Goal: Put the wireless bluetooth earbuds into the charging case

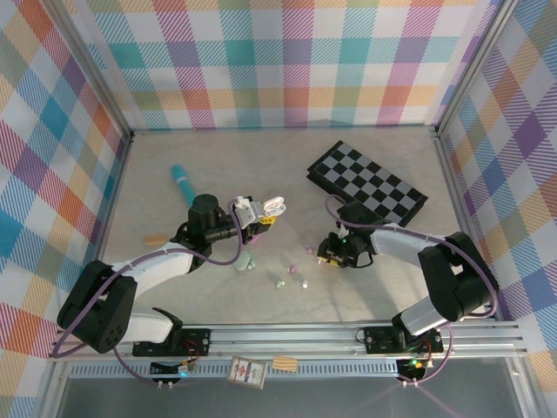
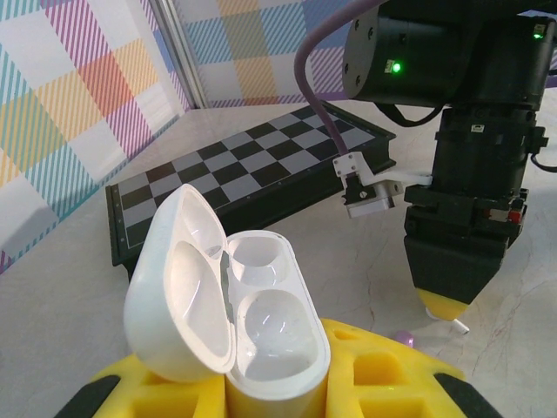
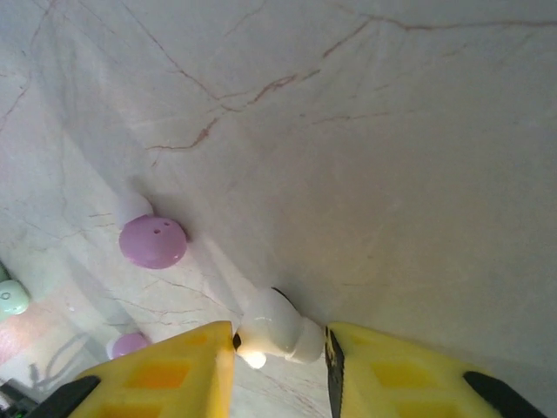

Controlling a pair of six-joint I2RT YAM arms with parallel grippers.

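One white earbud [image 3: 274,326] sits right between the yellow fingertips of the right gripper [image 3: 278,338]. The jaws are opening around the bud, so it's not gripped. It's resting on the marble-look table [image 1: 392,287]. In the top view all this is just off the near edge of the chessboard [image 1: 365,183], on the side toward the arm bases.

A lilac earbud [image 3: 152,241] lies loose just beside that gripper, a bit further from the board. A second lilac earbud [image 3: 129,345] and a mint earbud [image 3: 10,298] lie further out again, all apart from each other.

The charging case [image 2: 270,326] is white with its lid flipped open, and both wells are empty. It stands upright in the left gripper [image 2: 274,387], whose yellow fingers are clamped on its lower body. From above, the case is near the chessboard's left corner, slightly toward the bases. The right gripper's tip hangs close by — the left wrist view shows a white bit poking out under it.

Further left of the board than the white case there's a pale green case [image 1: 248,261], partly tucked under the left arm. A teal tube-like thing [image 1: 183,181] lies well apart from the board, out past that arm.
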